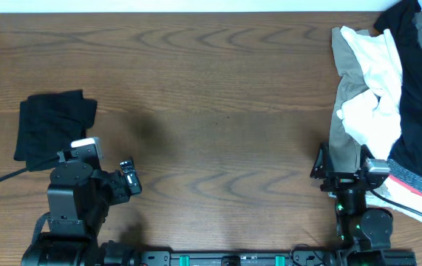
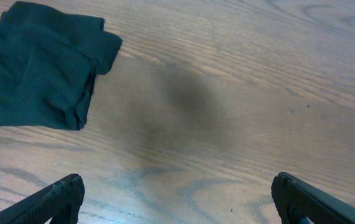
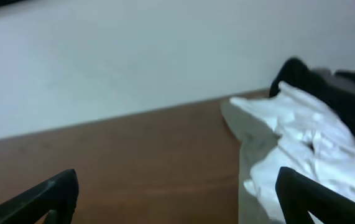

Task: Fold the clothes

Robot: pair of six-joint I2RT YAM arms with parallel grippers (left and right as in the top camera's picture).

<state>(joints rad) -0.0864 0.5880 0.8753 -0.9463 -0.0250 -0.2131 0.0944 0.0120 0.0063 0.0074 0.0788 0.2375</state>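
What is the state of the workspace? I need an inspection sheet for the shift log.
Surface: wooden table, no spill seen.
Job's things: folded black garment, far left, lying flat.
Clutter: pile of white, beige and black garments at the right edge.
Grippers: left gripper open, empty; right gripper open, empty.
Cables: black cable at left; cables by the right arm's base.
Surroundings: white wall behind the table.
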